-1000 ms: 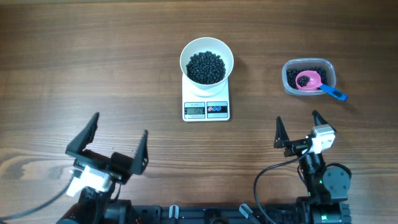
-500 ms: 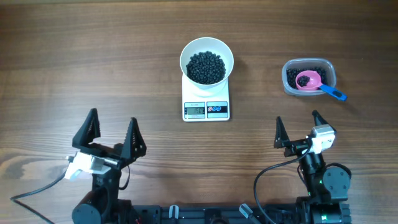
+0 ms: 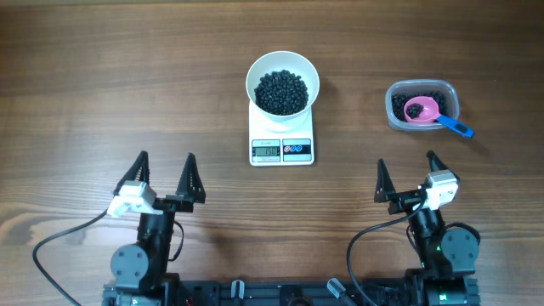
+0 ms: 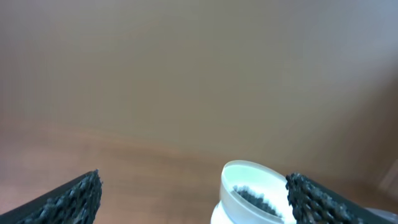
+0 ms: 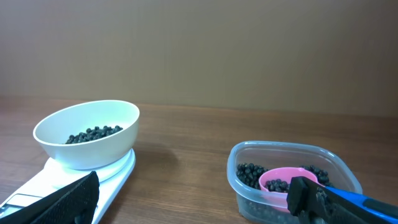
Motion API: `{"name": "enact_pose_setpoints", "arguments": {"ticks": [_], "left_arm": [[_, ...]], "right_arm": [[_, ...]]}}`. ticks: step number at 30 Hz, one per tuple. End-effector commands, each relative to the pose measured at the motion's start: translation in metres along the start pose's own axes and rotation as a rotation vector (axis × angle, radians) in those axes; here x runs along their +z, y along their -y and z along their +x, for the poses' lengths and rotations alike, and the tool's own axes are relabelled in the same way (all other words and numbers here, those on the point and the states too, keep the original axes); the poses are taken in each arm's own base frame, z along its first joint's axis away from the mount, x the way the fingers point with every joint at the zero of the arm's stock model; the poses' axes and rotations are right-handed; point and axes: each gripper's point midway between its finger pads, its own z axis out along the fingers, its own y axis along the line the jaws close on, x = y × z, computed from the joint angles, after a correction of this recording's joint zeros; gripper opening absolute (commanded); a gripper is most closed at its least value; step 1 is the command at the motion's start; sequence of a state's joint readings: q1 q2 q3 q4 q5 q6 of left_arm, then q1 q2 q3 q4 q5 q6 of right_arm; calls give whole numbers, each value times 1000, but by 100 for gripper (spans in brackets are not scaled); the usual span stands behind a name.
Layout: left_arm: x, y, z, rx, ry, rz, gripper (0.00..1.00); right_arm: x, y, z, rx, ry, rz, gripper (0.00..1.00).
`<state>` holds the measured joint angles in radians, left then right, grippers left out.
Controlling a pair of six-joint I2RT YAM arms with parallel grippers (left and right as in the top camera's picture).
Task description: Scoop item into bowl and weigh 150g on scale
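Note:
A white bowl (image 3: 283, 82) holding black beads (image 3: 282, 92) stands on the white scale (image 3: 282, 145) at the table's middle. It shows blurred in the left wrist view as bowl (image 4: 252, 198) and sharper in the right wrist view as bowl (image 5: 87, 133) on the scale (image 5: 68, 183). My left gripper (image 3: 165, 181) stands open near the front left, empty, well short of the scale. Open and empty too, my right gripper (image 3: 408, 174) sits at the front right, below the tub.
A clear plastic tub (image 3: 422, 105) of black beads sits at the right, with a pink scoop (image 3: 422, 110) on a blue handle (image 3: 456, 127) resting in it. The tub (image 5: 292, 180) and scoop (image 5: 283, 182) lie just ahead of my right fingers.
The left arm has turned to face straight up the table, its gripper staying open. The right arm, bowl, scale and tub have not moved.

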<state>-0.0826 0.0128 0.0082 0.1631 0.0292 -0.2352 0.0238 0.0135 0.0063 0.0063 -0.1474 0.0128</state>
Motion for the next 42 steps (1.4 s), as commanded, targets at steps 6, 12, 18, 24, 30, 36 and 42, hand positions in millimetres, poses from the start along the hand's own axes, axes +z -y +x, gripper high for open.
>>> {"name": "enact_pose_setpoints", "arguments": {"ticks": [6, 12, 18, 24, 30, 36, 42], "left_arm": [[-7, -22, 53, -12, -211, -98, 100], [-7, -22, 53, -12, -212, -96, 100], [-7, -22, 53, -12, -212, -96, 100], [-7, -22, 53, -12, -212, -96, 100], [-7, -22, 53, -12, -213, -97, 100], [-7, -22, 53, -12, -213, -97, 100], [-7, -22, 53, -12, -213, -97, 100]], "right_arm": [[-1, 2, -2, -12, 11, 13, 100], [-1, 2, -2, -12, 11, 13, 100], [-1, 2, -2, -12, 11, 13, 100], [-1, 2, -2, -12, 11, 13, 100], [-1, 2, -2, -12, 11, 13, 100], [-1, 2, -2, -11, 11, 13, 100], [-1, 2, -2, -12, 11, 13, 100]]}}
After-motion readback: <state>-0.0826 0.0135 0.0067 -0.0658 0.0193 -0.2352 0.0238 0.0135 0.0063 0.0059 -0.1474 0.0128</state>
